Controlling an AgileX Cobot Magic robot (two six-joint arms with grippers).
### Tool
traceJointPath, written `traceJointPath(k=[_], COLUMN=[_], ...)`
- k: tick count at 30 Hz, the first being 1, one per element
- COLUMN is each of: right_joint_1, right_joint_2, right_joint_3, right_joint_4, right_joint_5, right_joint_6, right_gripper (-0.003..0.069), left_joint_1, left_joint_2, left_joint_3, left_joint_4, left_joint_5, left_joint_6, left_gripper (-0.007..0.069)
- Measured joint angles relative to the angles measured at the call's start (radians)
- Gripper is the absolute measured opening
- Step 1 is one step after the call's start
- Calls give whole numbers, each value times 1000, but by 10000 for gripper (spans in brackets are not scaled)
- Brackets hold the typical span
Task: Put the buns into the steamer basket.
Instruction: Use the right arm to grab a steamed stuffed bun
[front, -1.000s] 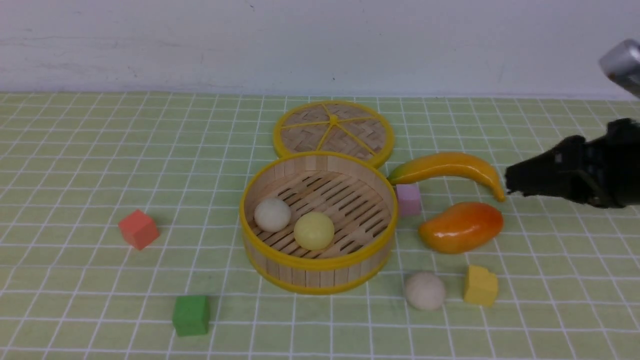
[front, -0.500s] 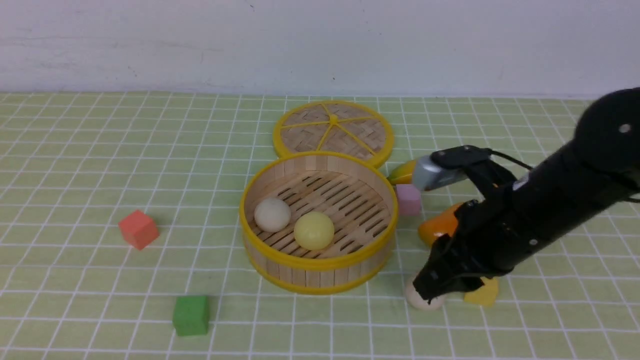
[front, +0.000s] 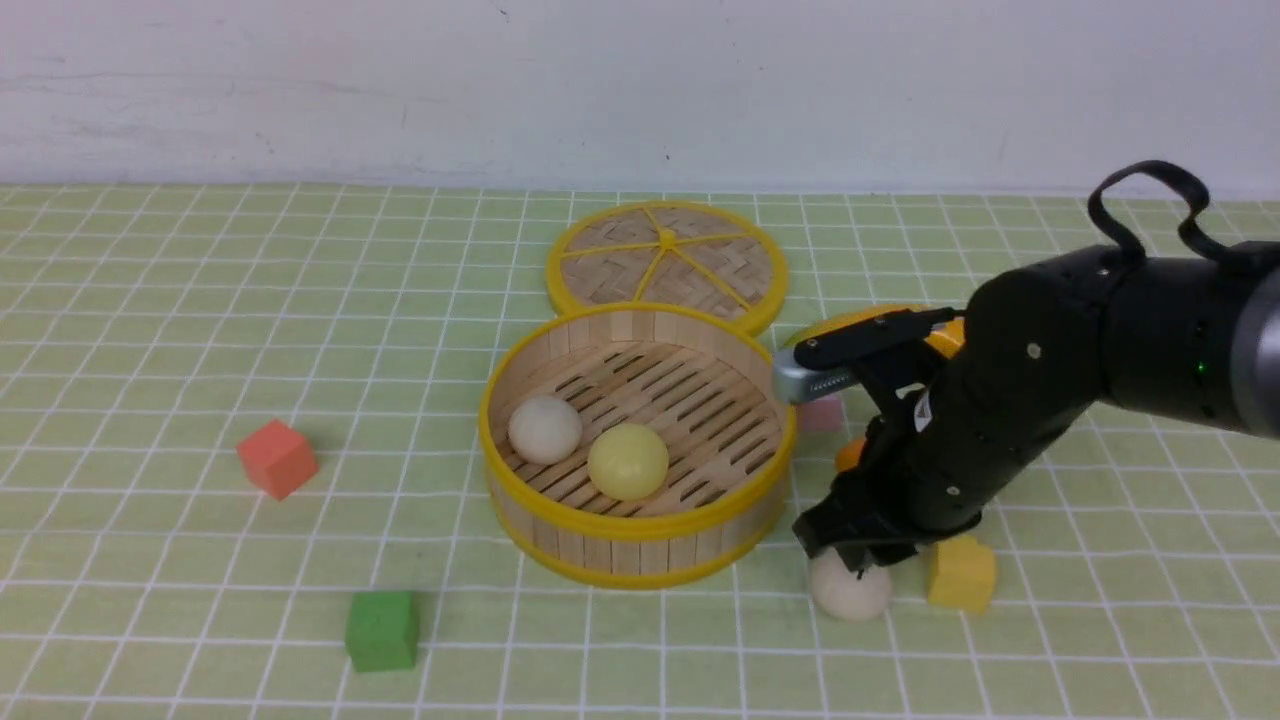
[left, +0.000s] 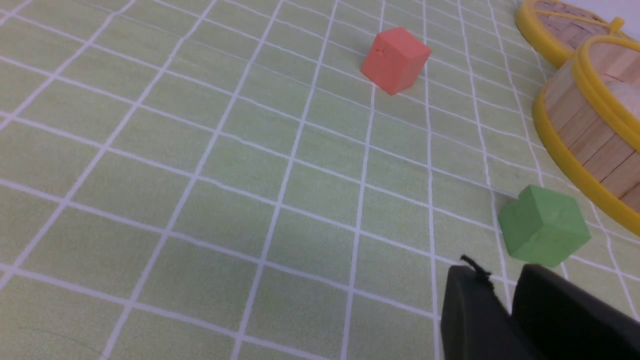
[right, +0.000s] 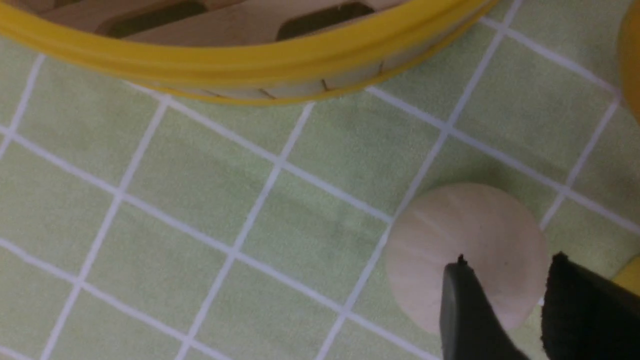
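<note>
Green-checked counter (front: 150, 300), white wall (front: 640, 90) behind. Over the last second the right arm (front: 1050, 360) has swung in from the counter's right edge. The right pincer (front: 848, 556) now hangs just above the last bun (front: 852, 592), tips slightly apart and empty. An off-white bun (front: 545, 428) and a yellow bun (front: 628, 461) lie in the steamer basket (front: 640, 530). The last bun sits outside its front-right wall, beside a yellow cube (front: 962, 573). Judgement: final pick starting.
</note>
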Motion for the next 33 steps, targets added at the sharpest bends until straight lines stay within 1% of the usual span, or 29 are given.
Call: traceJointPath(k=[19,22,24,25,26,28,33], right_joint_1=[0,0,0,0,0,0,0], right_joint_2=[59,62,62,62,62,58,25], right_joint_3=[-1,-2,-4,-4,-6,-8,-19], right_joint_4=[4,4,2,2,2,1,-1], right_joint_5=[-29,-23,-19,-19,-14,0,52], right_joint_6=[6,6,6,6,6,7,7], right_gripper=[230,187,114,114,62,8,1], left_joint_1=[0,0,0,0,0,0,0], left_joint_2=[0,0,0,0,0,0,0], left_joint_3=[0,0,0,0,0,0,0], left_joint_4=[0,0,0,0,0,0,0], left_joint_5=[0,0,0,0,0,0,0], left_joint_6=[0,0,0,0,0,0,0], left_gripper=[137,143,145,145,144,146,151])
